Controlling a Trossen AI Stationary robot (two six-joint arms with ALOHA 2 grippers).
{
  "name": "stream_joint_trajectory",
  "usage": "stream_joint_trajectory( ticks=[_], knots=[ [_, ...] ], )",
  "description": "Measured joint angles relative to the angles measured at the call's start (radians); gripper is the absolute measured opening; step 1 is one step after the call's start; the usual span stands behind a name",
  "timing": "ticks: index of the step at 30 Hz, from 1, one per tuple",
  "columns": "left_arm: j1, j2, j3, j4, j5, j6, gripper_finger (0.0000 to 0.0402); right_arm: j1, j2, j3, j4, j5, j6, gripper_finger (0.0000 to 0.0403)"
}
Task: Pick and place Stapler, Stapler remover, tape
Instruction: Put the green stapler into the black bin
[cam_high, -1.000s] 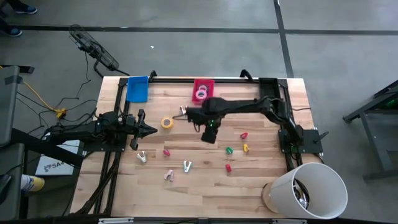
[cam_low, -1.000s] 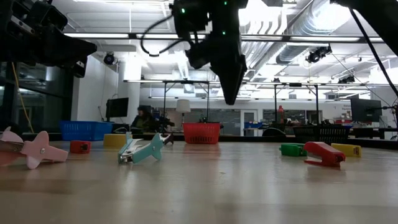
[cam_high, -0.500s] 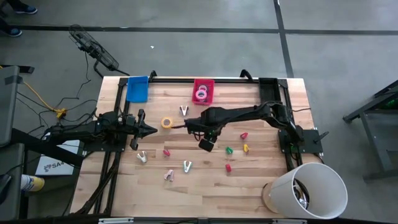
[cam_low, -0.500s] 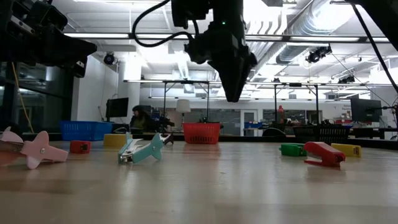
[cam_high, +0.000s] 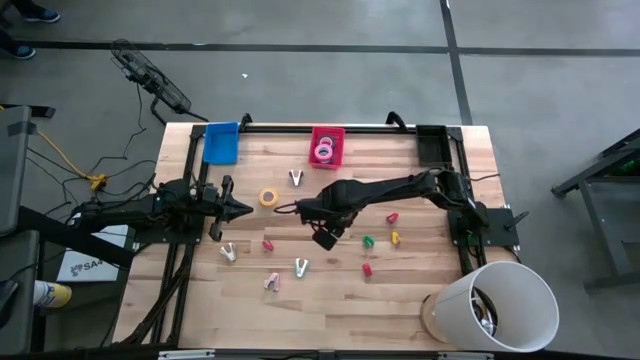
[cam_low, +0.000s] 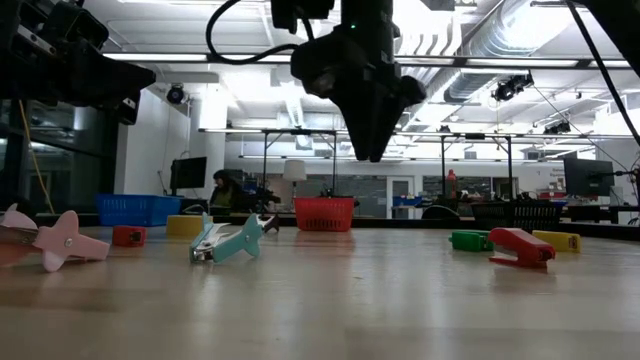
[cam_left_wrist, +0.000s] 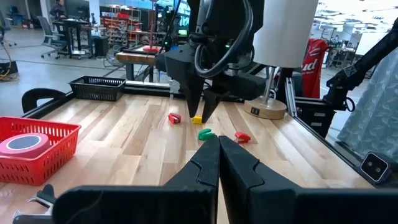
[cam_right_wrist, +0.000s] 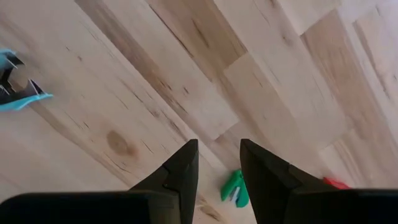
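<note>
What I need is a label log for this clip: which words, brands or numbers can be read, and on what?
"SA": dark print on a white sheet at the far left of the high view; the rest is hidden.
White lettering on a red banner in the left wrist view: too blurred to read.
Nothing else is readable.

My high camera looks straight down on the whole table (cam_high: 330, 290). My low one sits at tabletop height, facing level across the wood into the room. My left wrist camera looks across the table; my right wrist camera points down, close. All four share the green stapler (cam_high: 368, 241) (cam_low: 469, 240) (cam_left_wrist: 204, 133) (cam_right_wrist: 234, 188).
</note>
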Motion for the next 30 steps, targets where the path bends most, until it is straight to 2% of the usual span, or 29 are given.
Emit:
stream_joint_trajectory(
  ticks=[9, 15, 20, 30],
  knots=[
    [0.000, 0.000, 0.000, 0.000, 0.000, 0.000, 0.0001, 0.006, 0.000, 0.000, -0.013, 0.054, 0.032, 0.0126],
    [0.000, 0.000, 0.000, 0.000, 0.000, 0.000, 0.0001, 0.006, 0.000, 0.000, 0.009, 0.076, 0.046, 0.0186],
    [0.000, 0.000, 0.000, 0.000, 0.000, 0.000, 0.0001, -0.010, 0.000, 0.000, 0.045, 0.046, 0.065, 0.0230],
    [0.000, 0.000, 0.000, 0.000, 0.000, 0.000, 0.0001, -0.026, -0.072, 0.000, -0.052, 0.074, 0.054, 0.0239]
  ],
)
